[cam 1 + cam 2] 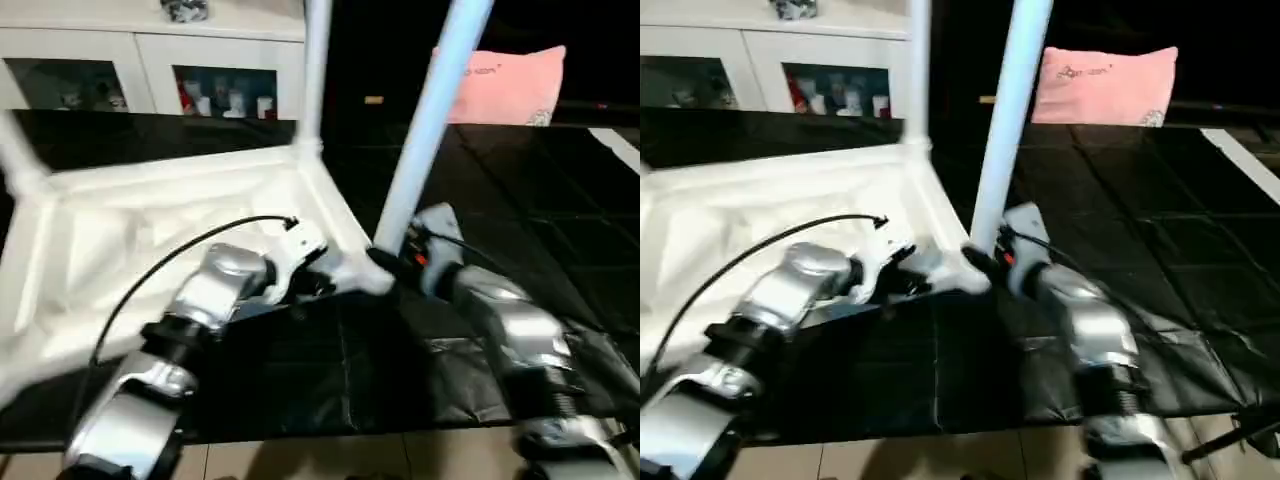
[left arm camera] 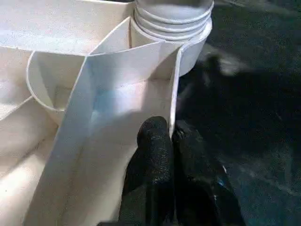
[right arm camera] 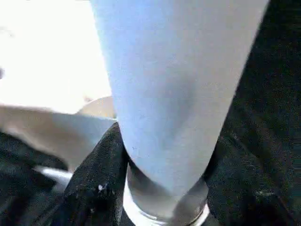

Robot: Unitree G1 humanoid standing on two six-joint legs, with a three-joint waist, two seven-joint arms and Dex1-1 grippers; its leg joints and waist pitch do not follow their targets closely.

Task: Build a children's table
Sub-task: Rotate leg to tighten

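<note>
A: So we've got the tabletop lying ribbed side up on the black mat, with 2 more legs already standing at other corners.

B: Yep, and our right gripper is clamped around the leg near its base, over the near corner socket. Left gripper is pinched tight on the tabletop's edge wall right beside it.

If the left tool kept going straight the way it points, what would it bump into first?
Probably the corner socket with the leg in it. The left tool, pinching the tabletop's edge wall, points along it toward that socket.
</note>
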